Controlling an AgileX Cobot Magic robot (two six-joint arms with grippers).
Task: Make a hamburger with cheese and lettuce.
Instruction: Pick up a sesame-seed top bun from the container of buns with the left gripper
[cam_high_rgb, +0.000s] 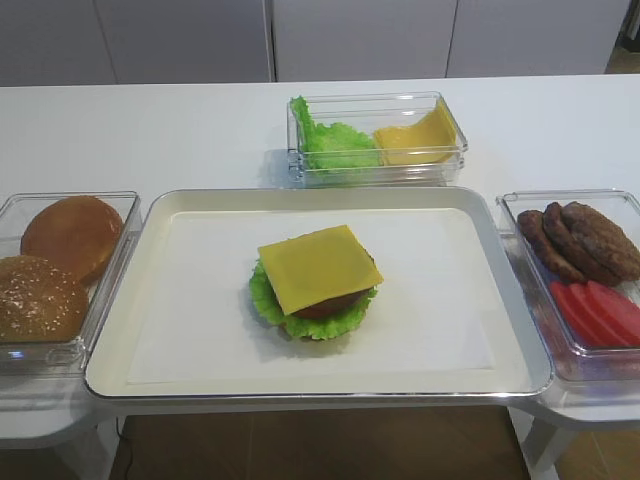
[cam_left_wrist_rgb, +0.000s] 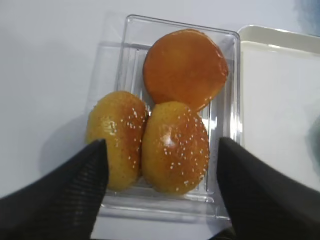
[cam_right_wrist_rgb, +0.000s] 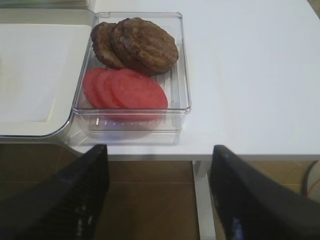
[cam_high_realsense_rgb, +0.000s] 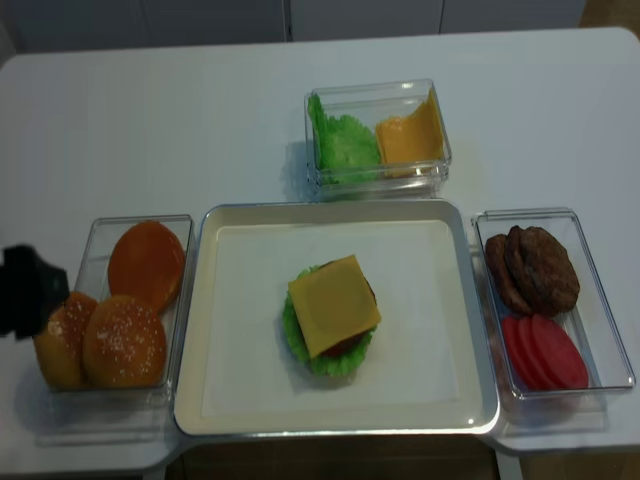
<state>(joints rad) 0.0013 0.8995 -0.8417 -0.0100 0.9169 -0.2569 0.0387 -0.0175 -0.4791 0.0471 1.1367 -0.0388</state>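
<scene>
On the white tray (cam_high_rgb: 120, 372) lies a stack: the frilly green lettuce (cam_high_rgb: 270, 300) at the bottom, a dark patty (cam_high_rgb: 335, 303) on it, and the square yellow cheese (cam_high_rgb: 318, 266) on top. The same cheese-topped stack (cam_high_realsense_rgb: 332, 305) sits mid-tray in the other high view. My left gripper (cam_left_wrist_rgb: 161, 145) hangs open over the near end of the clear bun box (cam_left_wrist_rgb: 227, 100), above two sesame buns (cam_left_wrist_rgb: 175, 147) and a plain brown bun (cam_left_wrist_rgb: 185, 67). My right gripper (cam_right_wrist_rgb: 160, 147) is open and empty off the table's front edge.
A clear box (cam_right_wrist_rgb: 182, 75) right of the tray holds dark patties (cam_right_wrist_rgb: 142, 45) and red tomato slices (cam_right_wrist_rgb: 125, 90). Behind the tray, another box (cam_high_rgb: 378, 172) holds a heap of green leaves (cam_high_rgb: 330, 140) and bunched yellow slices (cam_high_rgb: 415, 138).
</scene>
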